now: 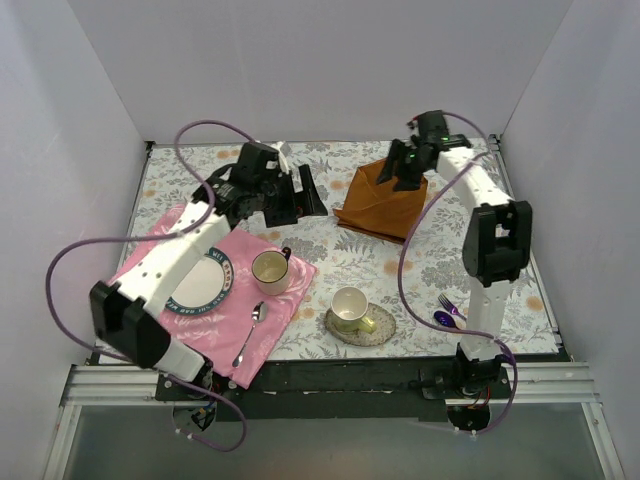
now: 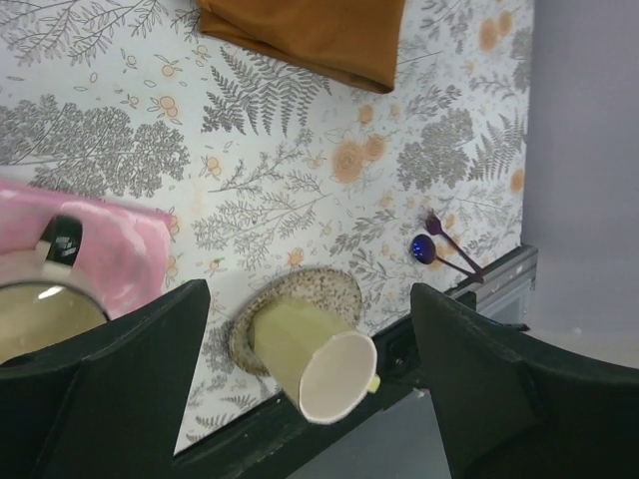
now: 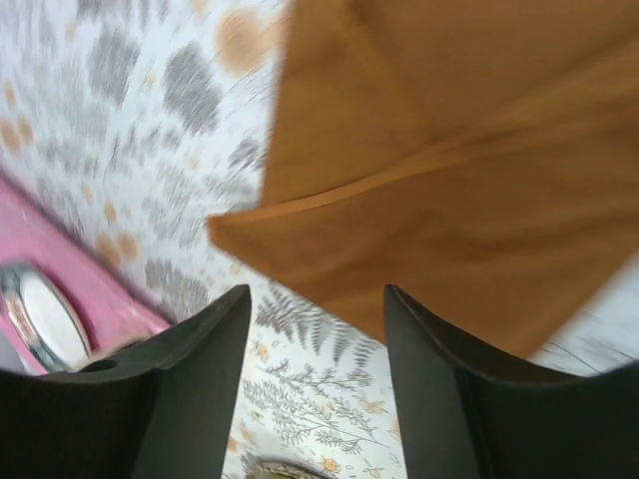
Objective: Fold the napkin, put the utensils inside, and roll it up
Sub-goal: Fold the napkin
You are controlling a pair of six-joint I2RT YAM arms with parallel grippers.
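Note:
The rust-orange napkin (image 1: 378, 205) lies folded on the floral table at the back right; its layered edge shows in the right wrist view (image 3: 439, 170). My right gripper (image 1: 400, 175) hovers over its far part, open (image 3: 317, 294), with nothing between the fingers. My left gripper (image 1: 300, 195) hangs left of the napkin, open (image 2: 310, 289) and empty. Of the utensils, a purple fork (image 1: 447, 303) and a dark blue spoon (image 1: 443, 320) lie near the right arm's base, also visible as fork (image 2: 454, 244) and spoon (image 2: 424, 247) in the left wrist view. The napkin's near edge (image 2: 310, 35) shows there too.
A pink cloth (image 1: 270, 320) at front left carries a blue-rimmed plate (image 1: 200, 285), a cup (image 1: 270, 270) and a silver spoon (image 1: 250, 335). A second cup (image 1: 350, 308) stands on a speckled saucer (image 1: 380, 325) at front centre. White walls enclose three sides of the table.

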